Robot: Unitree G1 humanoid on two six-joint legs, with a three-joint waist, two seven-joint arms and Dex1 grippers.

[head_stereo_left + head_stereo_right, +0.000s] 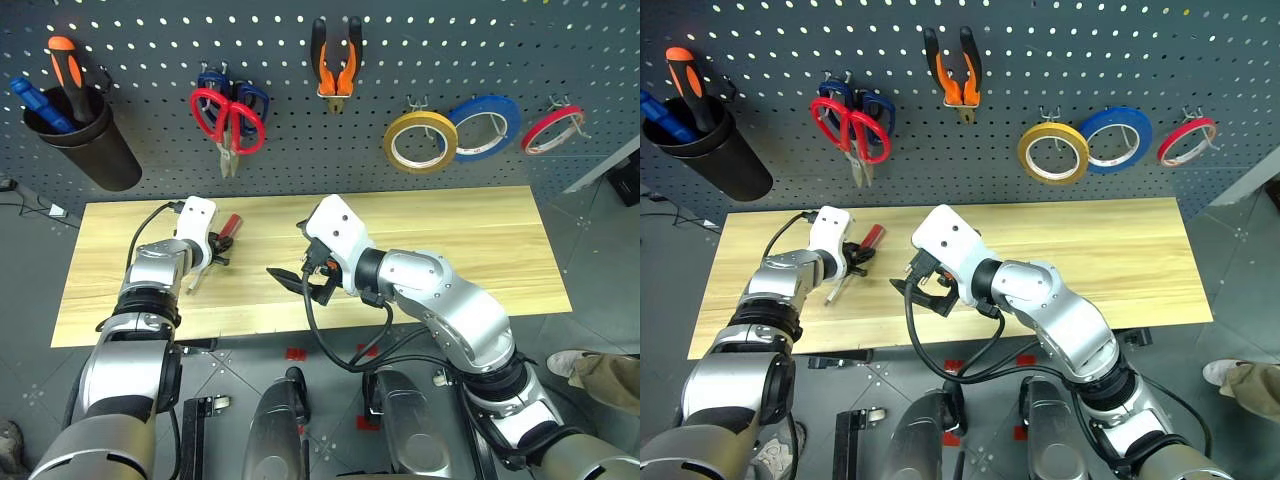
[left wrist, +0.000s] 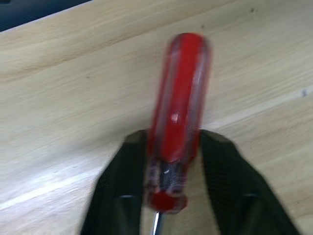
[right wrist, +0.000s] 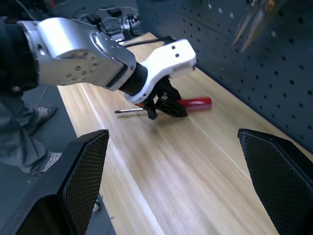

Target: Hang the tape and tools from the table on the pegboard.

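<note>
The slim red-handled screwdriver (image 2: 178,103) lies on the light-wood table (image 1: 480,240) near its left end, handle toward the pegboard (image 1: 150,60). My left gripper (image 1: 218,247) is shut on the handle's lower end, a black finger pressed on each side, with the metal shaft sticking out toward me. My right gripper (image 1: 300,283) hovers open over the table's middle with nothing between its fingers. On the pegboard hang the yellow tape (image 1: 420,141), the red-handled scissors (image 1: 228,120) and the orange-and-black pliers (image 1: 337,60).
A blue tape roll (image 1: 484,127) and a red one (image 1: 553,129) hang right of the yellow tape. Blue-handled scissors (image 1: 212,80) sit behind the red ones. A black cup (image 1: 80,135) at the board's left holds an orange-and-black screwdriver. A person's shoe (image 1: 600,370) is at the lower right.
</note>
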